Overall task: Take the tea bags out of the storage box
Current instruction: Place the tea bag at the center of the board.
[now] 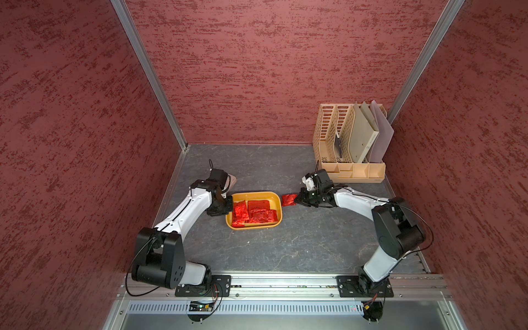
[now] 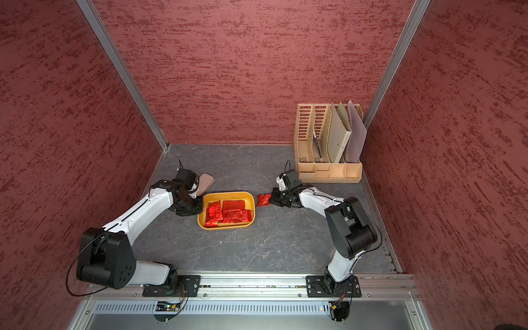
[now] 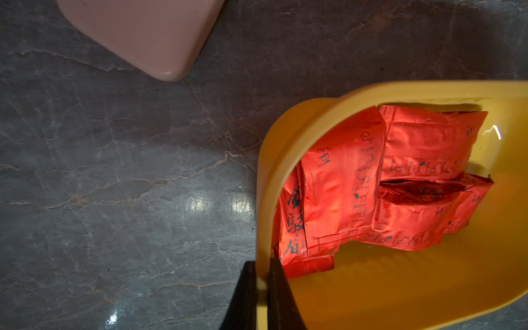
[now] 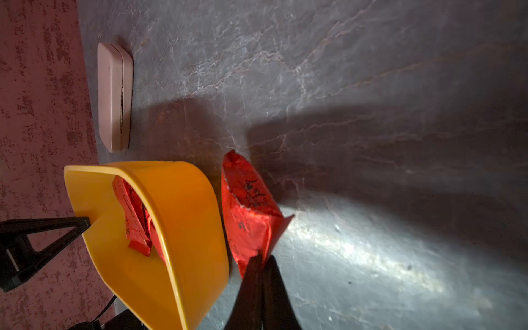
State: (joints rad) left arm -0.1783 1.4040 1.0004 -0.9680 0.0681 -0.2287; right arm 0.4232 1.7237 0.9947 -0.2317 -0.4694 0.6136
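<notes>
With the left gripper [image 3: 261, 267] clamped on the storage box [image 1: 275, 201] rim and the right gripper [image 4: 264, 261] pinching one tea bag [image 1: 289, 199] by its edge just outside the box (the other tea bags [image 1: 254, 213] lie inside), the slick foil may slip free.

A dark grey, marble-veined surface [image 1: 285, 251] lies under me, shut in by mottled red walls [image 1: 257, 71] with aluminium posts [image 1: 150, 74] at the far corners. In my far right corner stands a beige perforated file organiser [image 1: 328, 137]. Its right-hand slots hold a leaning beige folder [image 1: 364, 134] and a lilac-grey sheet [image 1: 383, 134], and a thin dark item [image 1: 338, 147] I cannot identify sits in a middle slot. On my far left, a closed pink case [image 3: 148, 31] lies flat on the surface.
</notes>
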